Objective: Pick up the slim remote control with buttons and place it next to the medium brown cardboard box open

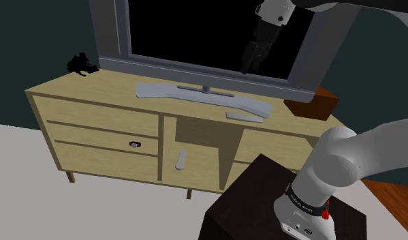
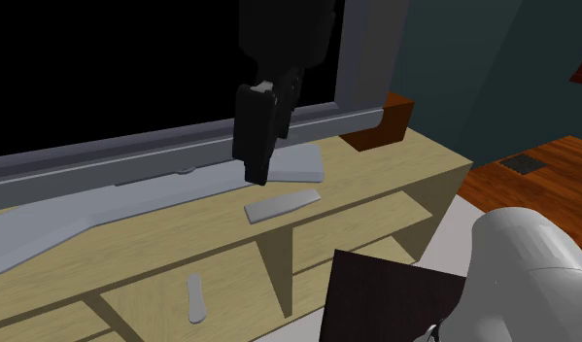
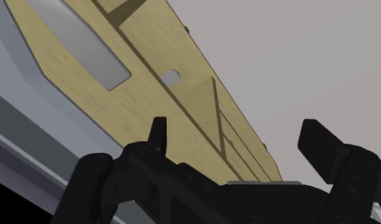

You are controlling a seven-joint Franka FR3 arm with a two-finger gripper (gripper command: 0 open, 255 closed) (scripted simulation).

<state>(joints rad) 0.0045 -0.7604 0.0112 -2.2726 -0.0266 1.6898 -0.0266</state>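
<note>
A low, light wooden cabinet [image 1: 93, 95] holds a large TV [image 1: 189, 34] with a black screen. The TV stands on a wide, flat grey base [image 1: 195, 92].

The remote [image 1: 244, 116], a thin, pale grey slab, lies flat on the cabinet top. It sits near the front edge, just in front of the end of the TV base that is on the shoulder view's right. Its long axis runs along the length of the cabinet, roughly parallel to the front edge. One end points towards the reddish-brown box [image 1: 311, 103], and the other points towards the middle of the cabinet. The box stands at the cabinet's end on the shoulder view's right, well apart from the remote.

The black gripper [image 2: 259, 173] hangs in front of the screen with its tips pointing down. It is above the remote and clear of it. In the wrist view the two fingers [image 3: 158, 130] stand wide apart with nothing between them.

Lower down, a small, slim grey object [image 1: 180, 159] lies on the shelf of the cabinet's open middle compartment. The white arm [image 1: 345, 160] rises from its dark stand [image 1: 263, 198] in the near foreground.
</note>
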